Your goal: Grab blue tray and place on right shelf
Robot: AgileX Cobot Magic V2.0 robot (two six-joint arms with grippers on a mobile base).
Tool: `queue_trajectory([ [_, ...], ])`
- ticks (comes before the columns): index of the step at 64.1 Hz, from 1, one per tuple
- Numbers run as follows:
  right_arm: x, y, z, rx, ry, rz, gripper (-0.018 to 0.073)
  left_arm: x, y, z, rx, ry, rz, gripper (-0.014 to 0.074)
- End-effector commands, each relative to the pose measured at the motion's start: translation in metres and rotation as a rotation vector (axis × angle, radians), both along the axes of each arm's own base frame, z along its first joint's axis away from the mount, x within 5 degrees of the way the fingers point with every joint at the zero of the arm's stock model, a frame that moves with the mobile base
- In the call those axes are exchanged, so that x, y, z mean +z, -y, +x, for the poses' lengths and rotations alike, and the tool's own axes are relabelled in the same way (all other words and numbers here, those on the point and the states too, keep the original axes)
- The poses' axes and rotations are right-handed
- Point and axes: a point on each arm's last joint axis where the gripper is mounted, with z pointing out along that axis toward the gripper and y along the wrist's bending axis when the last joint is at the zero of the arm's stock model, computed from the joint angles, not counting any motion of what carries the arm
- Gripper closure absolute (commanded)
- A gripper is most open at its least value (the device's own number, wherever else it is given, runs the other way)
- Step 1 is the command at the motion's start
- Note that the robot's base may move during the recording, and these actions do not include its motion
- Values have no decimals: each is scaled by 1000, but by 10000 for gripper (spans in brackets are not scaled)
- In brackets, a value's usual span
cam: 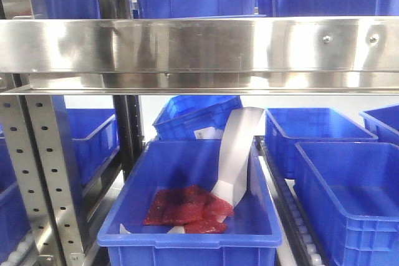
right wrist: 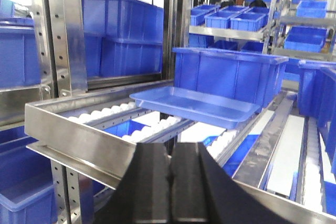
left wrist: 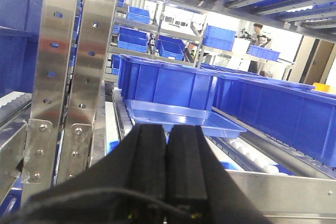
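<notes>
- blue tray (right wrist: 195,106) sits flat on the white rollers (right wrist: 152,127) of the rack shelf (right wrist: 79,142), just in front of a deep blue bin (right wrist: 228,74). Tray looks empty and glossy. Same tray in left wrist view (left wrist: 181,118), again right in front of a deep bin (left wrist: 165,82).
- left gripper (left wrist: 167,174): black fingers pressed together, nothing between them. It is near the tray's front edge, not touching.
- right gripper (right wrist: 171,182): fingers also pressed together, empty, just short of the shelf's steel front rail, apart from the tray.
- front view: steel shelf edge (cam: 199,45) spans the frame, more deep blue bins above it.
- below that edge, the centre bin (cam: 187,216) holds red flat packets (cam: 187,209) on its floor, a long white strip (cam: 237,154) leaning up out of it, and small white bits at the front.
- bins right of it (cam: 349,197) show bare floors. Another bin (cam: 196,116) sits tilted behind the centre bin; contents can't tell.
- perforated grey uprights (cam: 34,166) on the left in the front view.
- person (left wrist: 258,32) far back in left wrist view, by a bin on a table.
</notes>
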Motion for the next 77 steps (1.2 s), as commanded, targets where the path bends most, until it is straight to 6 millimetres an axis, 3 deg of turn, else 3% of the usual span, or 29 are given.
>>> queue_trajectory([
  [1,15,-2,-4,34,99,13,508,16,1,-3,-20,101,-23,645],
  [41,14,-1,-4,29,92,10,508,16,1,-3,-20,101,-23,645],
  [53,5,14,-10,-100,55,-97,508,16,1,-3,-20,101,-23,645],
  [57,-2,21,-12,-169,24,-114,508,16,1,-3,-20,101,-23,645],
  [67,-37,28,-15,-304,-7,94,508,16,1,-3,-20,101,-23,645],
  [77,-66,35,-14,-440,73,61,508,16,1,-3,-20,101,-23,645],
])
